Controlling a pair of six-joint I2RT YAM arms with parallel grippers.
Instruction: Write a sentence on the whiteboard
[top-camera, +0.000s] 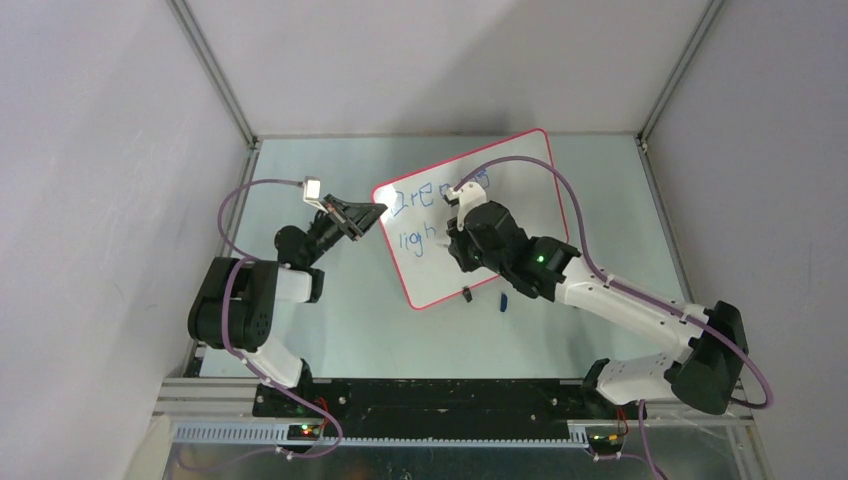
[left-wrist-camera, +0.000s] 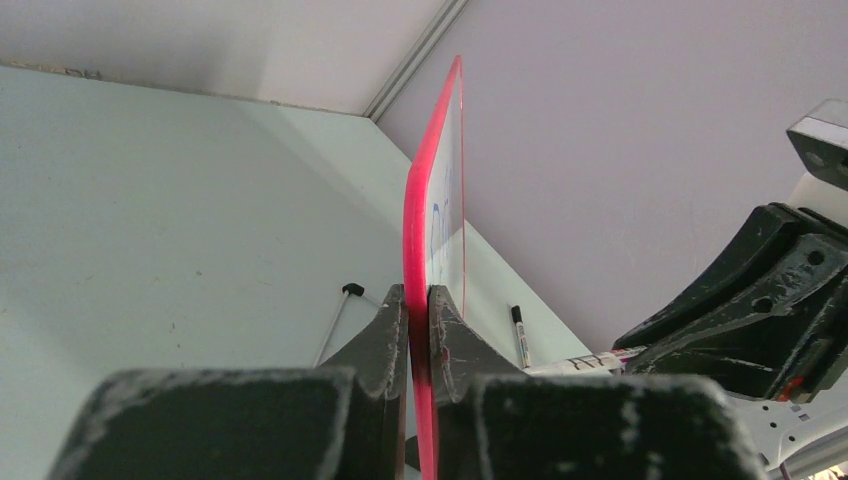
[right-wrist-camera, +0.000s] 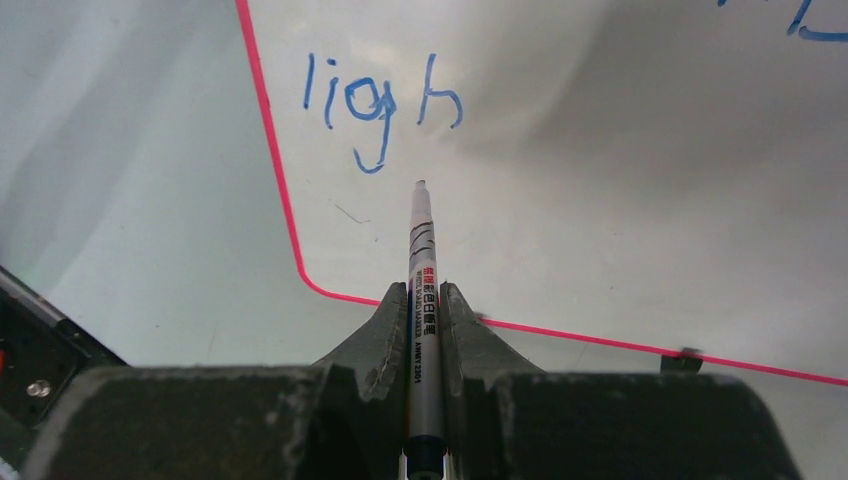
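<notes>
Left arm — elbow raised at near left, forearm reaching right and far; left end effector clamped on the whiteboard edge.
Right arm — stretched from near right toward the left; right end effector closed on a marker.

Your whiteboard sits about mid-table, turned askew to the table's edges, with one rounded corner pointing toward the table's front. It is glossy white with a thin red-pink rim and a small black clip foot on its near edge. It does not lie flat. The sentence is in childlike blue handwriting: a top line starting "Dre", partly covered, and "ligh" beneath it.
</notes>
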